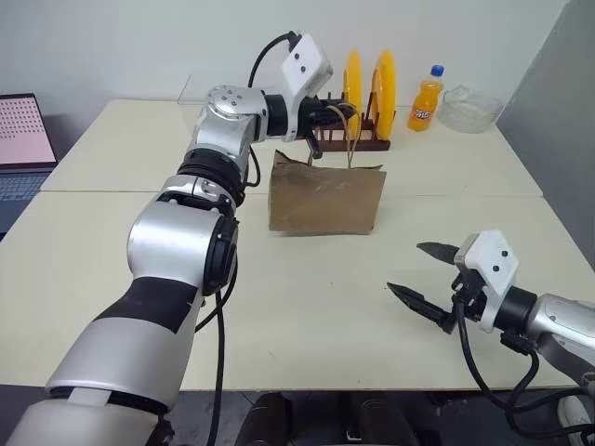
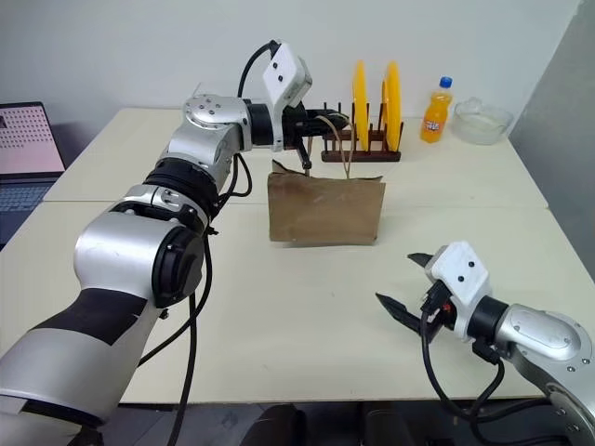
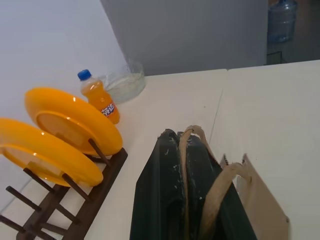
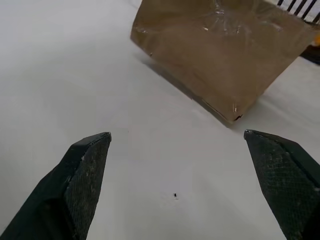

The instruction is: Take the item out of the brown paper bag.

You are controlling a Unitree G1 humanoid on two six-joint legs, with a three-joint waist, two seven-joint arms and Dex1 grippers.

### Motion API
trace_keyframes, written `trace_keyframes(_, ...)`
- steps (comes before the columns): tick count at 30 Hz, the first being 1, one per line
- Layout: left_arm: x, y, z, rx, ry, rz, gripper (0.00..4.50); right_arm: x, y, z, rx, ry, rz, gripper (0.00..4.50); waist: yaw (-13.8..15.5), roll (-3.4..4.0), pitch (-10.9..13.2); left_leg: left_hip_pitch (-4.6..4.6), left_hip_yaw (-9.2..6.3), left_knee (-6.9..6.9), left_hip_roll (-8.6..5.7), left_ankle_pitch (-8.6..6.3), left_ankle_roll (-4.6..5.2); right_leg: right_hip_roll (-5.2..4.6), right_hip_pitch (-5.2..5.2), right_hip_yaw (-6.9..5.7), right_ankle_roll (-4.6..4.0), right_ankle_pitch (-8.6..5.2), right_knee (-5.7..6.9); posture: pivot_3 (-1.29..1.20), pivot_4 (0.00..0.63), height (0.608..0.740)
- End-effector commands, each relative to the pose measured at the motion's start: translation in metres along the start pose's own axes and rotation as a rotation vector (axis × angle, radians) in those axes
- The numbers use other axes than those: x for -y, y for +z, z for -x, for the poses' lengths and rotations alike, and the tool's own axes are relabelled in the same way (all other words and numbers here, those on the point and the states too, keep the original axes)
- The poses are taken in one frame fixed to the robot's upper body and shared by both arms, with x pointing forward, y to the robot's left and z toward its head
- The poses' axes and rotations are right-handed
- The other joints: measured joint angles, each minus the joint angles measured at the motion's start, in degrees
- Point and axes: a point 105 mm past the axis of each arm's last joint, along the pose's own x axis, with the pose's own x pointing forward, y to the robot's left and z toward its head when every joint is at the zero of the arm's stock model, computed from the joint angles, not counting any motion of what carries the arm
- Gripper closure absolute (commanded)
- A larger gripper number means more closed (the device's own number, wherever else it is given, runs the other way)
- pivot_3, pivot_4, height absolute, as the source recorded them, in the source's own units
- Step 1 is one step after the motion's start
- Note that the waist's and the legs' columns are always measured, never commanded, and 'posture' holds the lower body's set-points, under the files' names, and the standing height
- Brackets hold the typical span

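Note:
The brown paper bag (image 1: 325, 197) stands upright in the middle of the table, its top edge crumpled. My left gripper (image 1: 337, 117) reaches level over the bag's top and is shut on one tan string handle (image 3: 184, 167), which runs between the black fingers. The second handle (image 3: 220, 186) loops loose beside them. The item is hidden inside the bag. My right gripper (image 1: 405, 268) hovers low over the table to the right and nearer than the bag, open wide, nothing between its fingers (image 4: 85, 175). It points toward the bag (image 4: 220, 50).
Behind the bag stands a dark wooden dish rack (image 1: 353, 141) with two yellow plates (image 1: 383, 85). An orange soda bottle (image 1: 426, 98) with a blue cap and a glass bowl (image 1: 469, 108) sit at the back right. A laptop (image 1: 23, 139) lies far left.

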Motion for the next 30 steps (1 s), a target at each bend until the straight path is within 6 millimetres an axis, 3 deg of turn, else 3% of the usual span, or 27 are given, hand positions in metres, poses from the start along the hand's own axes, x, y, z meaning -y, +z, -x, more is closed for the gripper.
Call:
trace_keyframes(1, -0.010, 0.015, 0.005, 0.044, 0.051, -0.023, 4.47, -0.001, 0.013, 0.004, 0.045, -0.016, 0.052, 0.00, 0.00, 0.00, 0.00, 0.00, 0.00, 0.00, 0.00, 0.00, 0.00, 0.00, 0.00, 0.00, 0.00, 0.00, 0.00, 0.00, 0.150, 0.740)
trace_keyframes(10, -0.011, -0.010, 0.008, -0.041, 0.083, -0.022, 4.47, -0.002, 0.016, 0.002, 0.052, -0.001, 0.062, 0.00, 0.00, 0.00, 0.00, 0.04, 0.00, 0.00, -0.02, 0.00, 0.00, 0.00, 0.04, 0.01, -0.02, 0.01, 0.01, 0.00, 0.150, 0.740)
trace_keyframes(15, -0.008, -0.023, 0.013, -0.095, 0.051, -0.030, 3.33, -0.003, 0.017, 0.002, 0.056, 0.005, 0.060, 0.00, 0.00, 0.00, 0.00, 0.07, 0.00, 0.00, -0.02, 0.00, 0.00, 0.00, 0.05, 0.01, -0.04, 0.02, 0.03, 0.00, 0.150, 0.740)
trace_keyframes(25, -0.012, -0.020, 0.028, -0.108, 0.015, -0.078, 0.22, -0.006, 0.018, 0.000, 0.064, 0.018, 0.056, 0.00, -0.07, 0.00, 0.00, 0.10, 0.01, 0.00, -0.03, 0.00, 0.01, 0.01, 0.06, 0.02, -0.24, 0.14, 0.03, 0.00, 0.150, 0.740)
trace_keyframes(26, -0.011, -0.022, 0.032, -0.122, -0.004, -0.081, 0.02, -0.007, 0.018, 0.000, 0.064, 0.020, 0.055, 0.00, -0.08, 0.00, 0.00, 0.11, 0.01, 0.00, -0.03, 0.00, 0.01, 0.01, 0.06, 0.02, -0.24, 0.14, 0.04, 0.00, 0.150, 0.740)
trace_keyframes(30, -0.014, -0.029, 0.048, -0.168, -0.028, -0.097, 0.02, -0.009, 0.017, -0.001, 0.064, 0.032, 0.051, 0.00, -0.10, 0.00, 0.00, 0.13, 0.01, 0.00, -0.03, 0.00, 0.01, 0.02, 0.07, 0.02, -0.24, 0.14, 0.05, 0.00, 0.150, 0.740)
